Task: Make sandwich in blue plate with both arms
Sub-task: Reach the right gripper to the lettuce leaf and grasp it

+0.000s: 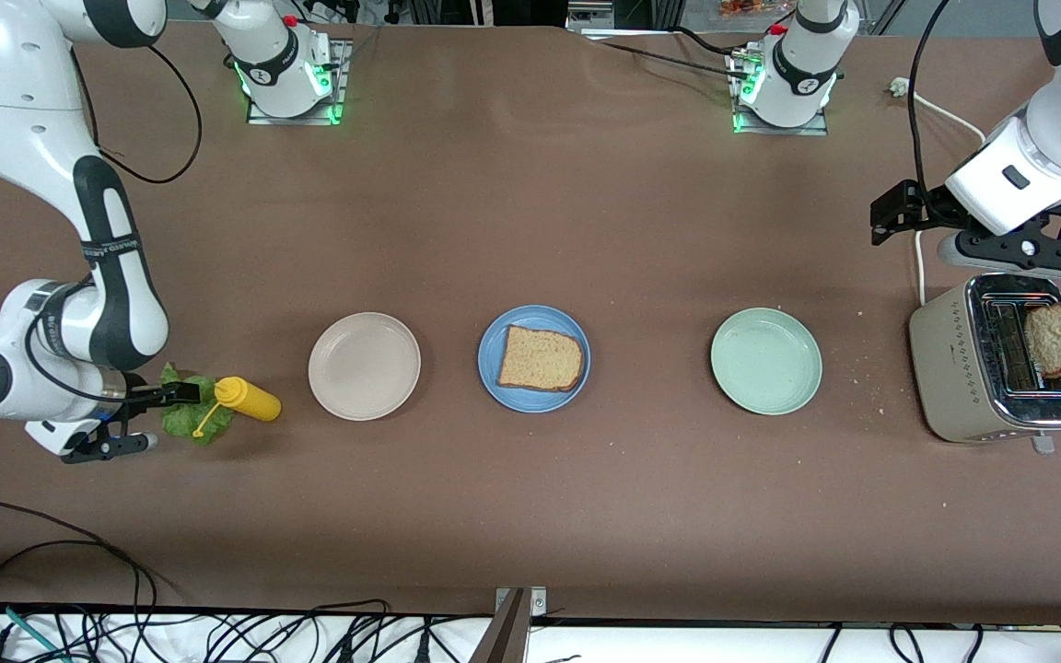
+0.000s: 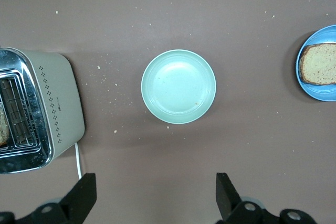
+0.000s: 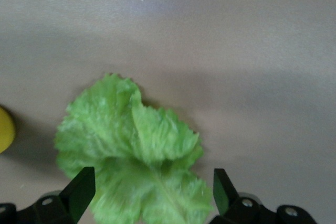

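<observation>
Lettuce leaf (image 1: 188, 412) lies flat nearest you; your right gripper (image 3: 149, 192) sits low over it, fingers wide, nothing held. Bread slice (image 1: 540, 359) on blue plate (image 1: 533, 315), long axis w/ surface length. Left gripper (image 2: 156, 195) above toaster (image 1: 950, 354), fingers wide, empty.

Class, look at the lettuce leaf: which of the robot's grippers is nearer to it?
The right. The right gripper is open directly over the lettuce leaf, beside the yellow squeeze bottle. The left gripper is open at the left arm's end of the table, by the toaster.
</observation>
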Robot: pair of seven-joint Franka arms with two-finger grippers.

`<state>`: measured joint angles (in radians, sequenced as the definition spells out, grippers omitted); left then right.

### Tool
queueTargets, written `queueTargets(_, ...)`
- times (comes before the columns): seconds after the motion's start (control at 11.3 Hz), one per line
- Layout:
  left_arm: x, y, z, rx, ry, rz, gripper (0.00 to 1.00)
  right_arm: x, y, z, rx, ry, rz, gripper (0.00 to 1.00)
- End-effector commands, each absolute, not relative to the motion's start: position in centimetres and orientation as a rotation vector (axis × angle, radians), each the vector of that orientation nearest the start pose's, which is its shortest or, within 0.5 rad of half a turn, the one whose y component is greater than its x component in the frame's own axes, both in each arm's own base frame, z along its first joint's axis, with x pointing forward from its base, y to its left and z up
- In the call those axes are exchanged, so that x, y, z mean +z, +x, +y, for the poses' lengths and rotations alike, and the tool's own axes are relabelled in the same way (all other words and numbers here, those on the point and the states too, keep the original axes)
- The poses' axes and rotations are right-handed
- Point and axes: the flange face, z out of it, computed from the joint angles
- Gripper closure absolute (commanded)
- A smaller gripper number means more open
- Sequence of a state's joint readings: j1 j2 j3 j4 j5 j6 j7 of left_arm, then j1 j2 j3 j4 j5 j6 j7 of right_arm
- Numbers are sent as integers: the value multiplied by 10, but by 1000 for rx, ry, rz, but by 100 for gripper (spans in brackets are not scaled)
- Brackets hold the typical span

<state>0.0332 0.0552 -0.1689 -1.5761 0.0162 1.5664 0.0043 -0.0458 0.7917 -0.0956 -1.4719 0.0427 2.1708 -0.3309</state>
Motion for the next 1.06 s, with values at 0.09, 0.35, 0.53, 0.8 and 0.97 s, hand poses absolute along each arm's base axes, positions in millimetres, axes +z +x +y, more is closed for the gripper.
queueTargets(0.09,595,558,-71,104,-3142,212,0,171,707,-86,50,-3109,-348,17)
queueTargets(0.35,594,558,-71,107,-3144,212,0,181,708,-85,53,-3078,-455,100)
queueTargets(0.53,595,558,-71,102,-3142,212,0,214,705,-81,131,-3047,-459,100)
queueTargets(0.8,595,558,-71,102,-3142,212,0,266,701,-71,155,-3019,-469,100)
queueTargets(0.97,595,558,-71,104,-3143,212,0,295,697,-70,169,-3011,-473,100)
